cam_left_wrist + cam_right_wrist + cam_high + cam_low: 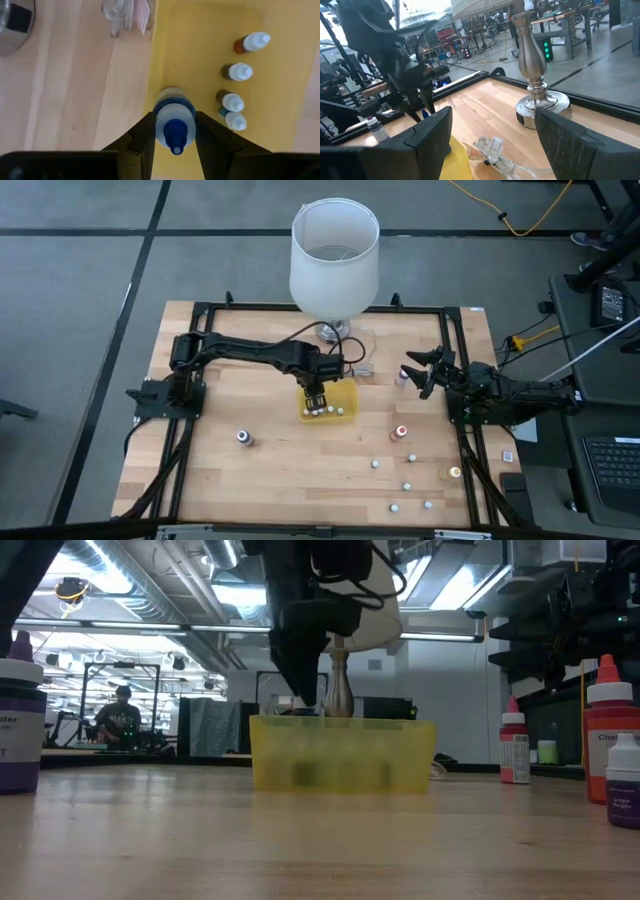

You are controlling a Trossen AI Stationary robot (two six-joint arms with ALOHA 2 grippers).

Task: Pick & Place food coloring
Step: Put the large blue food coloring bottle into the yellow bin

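A flat yellow tray [343,395] lies mid-table, with several white-topped food coloring bottles [239,71] standing in it. My left gripper [316,394] reaches down over the tray's left part, shut on a pale bottle with a blue top [172,112]. In the low view that gripper [303,690] ends just above the tray's rim [343,723]. Several more small bottles [400,433] stand loose on the table's near right. Beside the right edge my right gripper [424,370] waits level and open, with nothing between its fingers [432,137]. My left gripper pinches the blue-topped bottle between its two fingers [142,140], which press on the pale shoulder just under the cap [161,120]. The fingers come from above, pointing down. The bottle stays upright, cap up, over the tray floor; whether its base touches the floor I cannot tell.
A lamp with a big white shade [335,252] and a metal foot [535,95] stands just behind the tray, a clear plastic switch with cord [492,152] beside it. One bottle [243,438] stands alone near left. A black frame [200,310] rims the table.
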